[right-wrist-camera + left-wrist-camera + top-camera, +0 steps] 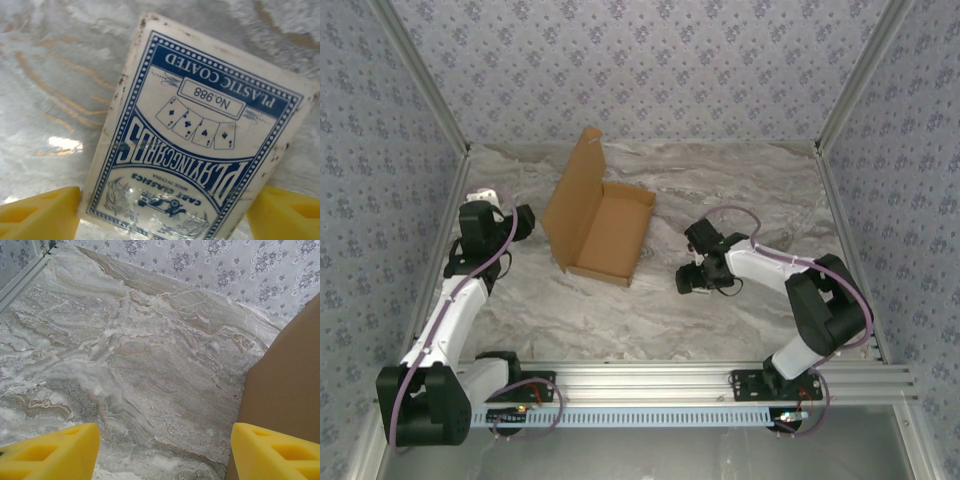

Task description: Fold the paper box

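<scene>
Top external view: the paper box (610, 232) sits open on the marble table (720, 180), between my two arms.
Its tray faces up and the lid flap stands raised along the tray's left side, just beside my left gripper (165, 440), whose yellow fingers (55, 452) are spread wide with nothing between them. My right gripper (162, 210) straddles a playing-card pack (200, 135), apart from the box on its right; I cannot tell whether the pads press it.
</scene>
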